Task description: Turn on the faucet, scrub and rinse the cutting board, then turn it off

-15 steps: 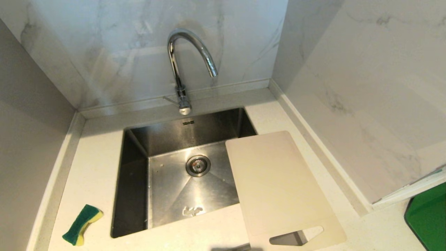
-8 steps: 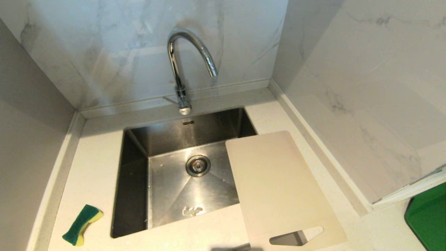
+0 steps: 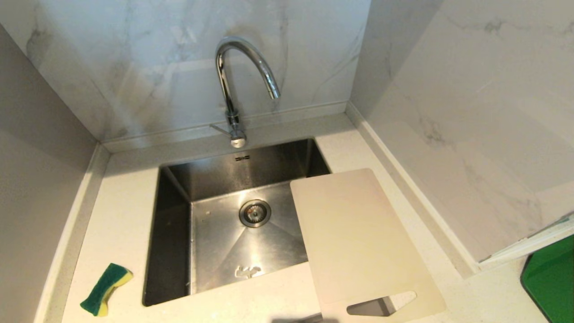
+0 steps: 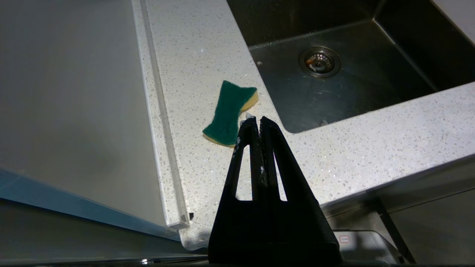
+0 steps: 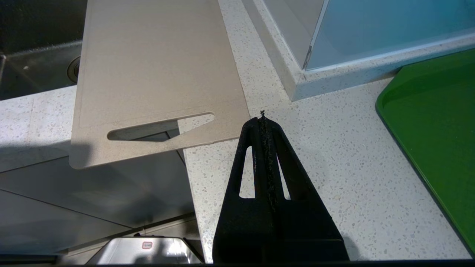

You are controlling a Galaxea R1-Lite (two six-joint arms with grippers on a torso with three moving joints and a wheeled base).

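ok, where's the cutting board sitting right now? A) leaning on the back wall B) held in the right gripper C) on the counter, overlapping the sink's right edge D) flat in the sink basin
C: the cutting board lies flat on the counter, its far corner over the sink, handle end past the counter's front edge.

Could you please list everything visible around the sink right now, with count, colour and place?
faucet: one, chrome, behind the sink, no water running
sink: one, steel, set in the counter, with a drain in its floor
cutting board: one, cream, right of the sink, one corner over the basin, handle end past the counter's front edge
sponge: one, green and yellow, on the counter left of the sink
tray: one, green, far right
counter: one, speckled white
left gripper: black, shut, near the sponge
right gripper: black, shut, beside the board's handle end
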